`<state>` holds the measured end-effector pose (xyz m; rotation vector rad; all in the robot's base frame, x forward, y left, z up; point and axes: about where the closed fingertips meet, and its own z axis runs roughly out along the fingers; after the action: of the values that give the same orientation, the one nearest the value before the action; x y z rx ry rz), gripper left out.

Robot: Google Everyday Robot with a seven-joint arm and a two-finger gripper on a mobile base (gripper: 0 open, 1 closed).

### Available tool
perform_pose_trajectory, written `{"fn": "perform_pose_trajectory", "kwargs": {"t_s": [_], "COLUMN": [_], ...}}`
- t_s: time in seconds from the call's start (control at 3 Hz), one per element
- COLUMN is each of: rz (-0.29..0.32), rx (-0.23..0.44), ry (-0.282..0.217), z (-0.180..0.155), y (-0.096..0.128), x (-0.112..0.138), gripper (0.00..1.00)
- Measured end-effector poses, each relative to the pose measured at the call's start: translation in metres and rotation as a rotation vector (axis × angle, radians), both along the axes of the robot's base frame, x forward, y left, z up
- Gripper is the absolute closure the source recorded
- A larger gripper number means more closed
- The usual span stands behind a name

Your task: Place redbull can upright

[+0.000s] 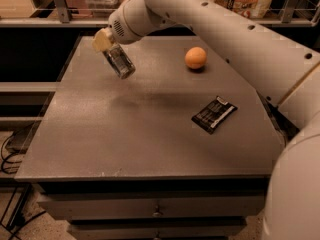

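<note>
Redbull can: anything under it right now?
Only bare table shows under the redbull can, held tilted by the gripper over the table's far-left part. The gripper covers the can's upper end.

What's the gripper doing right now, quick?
The gripper: closed on the can, holding it tilted above the table, near its back left.

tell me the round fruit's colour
The fruit is orange, camera view; the gripper holds the redbull can left of it.

The gripper [106, 44] held the can [120, 62] tilted in the air over the table [100, 149]; an orange [195, 58] and a black packet [214, 114] lay apart on it.
</note>
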<state>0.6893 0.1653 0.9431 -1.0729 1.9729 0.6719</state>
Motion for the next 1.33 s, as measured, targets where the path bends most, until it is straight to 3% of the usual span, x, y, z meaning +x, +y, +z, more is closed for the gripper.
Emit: {"fn": "perform_pose_trajectory", "kwargs": {"t_s": [0.33,0.67,1.0,1.33], "rz": [0.051,0.107,0.106,0.181], "rx": [0.157,0.156,0.155,0.157], "ry": [-0.095,-0.156,-0.156,-0.181], "z": [0.019,0.026,0.026,0.025], "y": [-0.006,0.001,0.001,0.007], "x": [0.001,-0.008,-0.007,-0.011], "gripper": [1.00,1.00,1.00,1.00]}}
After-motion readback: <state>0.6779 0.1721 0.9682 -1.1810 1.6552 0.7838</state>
